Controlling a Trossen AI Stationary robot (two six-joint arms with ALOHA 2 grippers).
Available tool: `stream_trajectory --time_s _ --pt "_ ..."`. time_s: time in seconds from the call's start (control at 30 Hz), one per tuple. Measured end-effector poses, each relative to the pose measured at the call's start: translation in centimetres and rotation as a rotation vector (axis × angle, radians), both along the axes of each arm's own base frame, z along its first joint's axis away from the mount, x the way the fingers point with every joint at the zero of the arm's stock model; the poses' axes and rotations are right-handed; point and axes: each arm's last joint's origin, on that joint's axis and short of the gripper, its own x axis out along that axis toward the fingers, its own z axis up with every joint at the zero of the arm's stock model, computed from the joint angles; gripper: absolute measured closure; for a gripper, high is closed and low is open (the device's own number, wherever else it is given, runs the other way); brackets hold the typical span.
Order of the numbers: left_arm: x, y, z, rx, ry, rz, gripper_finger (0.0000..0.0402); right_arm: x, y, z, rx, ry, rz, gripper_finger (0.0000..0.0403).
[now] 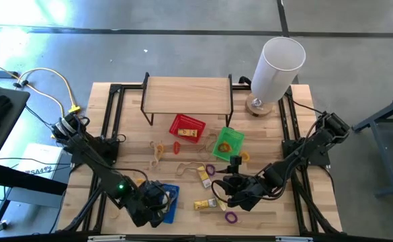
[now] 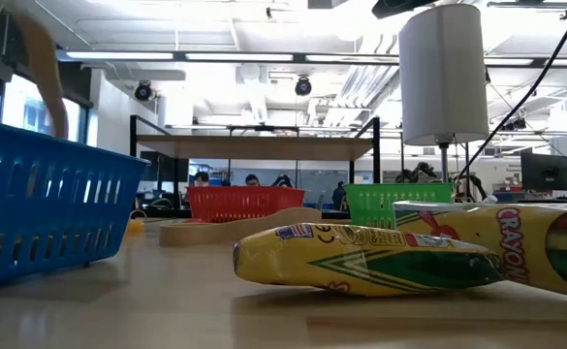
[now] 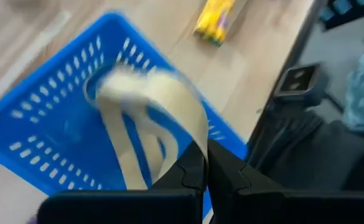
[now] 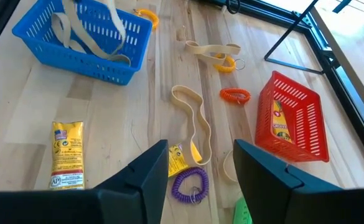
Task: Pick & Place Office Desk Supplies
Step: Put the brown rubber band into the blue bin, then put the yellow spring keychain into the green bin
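Observation:
My left gripper (image 3: 206,169) is shut on a pale tan band (image 3: 150,118) above the blue basket (image 3: 51,130) at the table's near left. More tan bands (image 4: 76,31) lie inside that basket. My right gripper (image 4: 200,155) hovers open over the table's near middle with nothing between its fingers. Below it lie a purple loop (image 4: 190,183) and a small yellow packet (image 4: 177,158). A larger yellow packet (image 4: 66,155), a tan band (image 4: 194,118) and an orange loop (image 4: 234,95) lie flat on the wood. My left gripper pinches the tan band (image 3: 197,144) between its two fingertips, slanting down from above. The band loops out below the fingers, slack, and hangs over the blue basket's inside (image 4: 110,18). I cannot tell whether its lower end touches the basket floor.
A red basket (image 1: 186,128) holding a yellow packet and a green basket (image 1: 228,142) stand mid-table. Behind them are a wooden shelf (image 1: 186,94) and a tall white cylinder (image 1: 277,67). Another purple loop (image 1: 231,217) lies near the front edge. Black frame rails (image 1: 109,121) run along both sides.

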Motion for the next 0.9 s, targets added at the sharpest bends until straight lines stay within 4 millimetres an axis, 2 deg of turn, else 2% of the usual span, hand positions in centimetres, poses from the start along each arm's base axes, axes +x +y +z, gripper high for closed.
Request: stream_trajectory --time_s 0.13,0.33,0.43,0.63,0.9 --pt "1.0 0.6 -1.2 -0.015 0.093 -0.014 0.0401 0.0 0.0 0.0 -0.001 0.000 0.001 0.0235" --pt "1.7 1.7 -1.4 -0.014 0.135 -0.020 0.0400 0.0 0.0 0.0 -0.002 0.000 0.001 0.0235" --pt "1.5 2.0 -1.6 -0.021 0.188 -0.011 0.0391 0.0 0.0 0.0 -0.002 0.001 0.002 0.0235" --pt "0.4 2.8 -2.2 0.029 0.325 0.072 0.0350 0.0 0.0 0.0 -0.002 0.001 0.002 0.0235" --pt "1.0 2.3 -1.8 -0.005 0.248 0.015 0.0285 0.0 0.0 0.0 -0.002 0.001 0.002 0.0235"
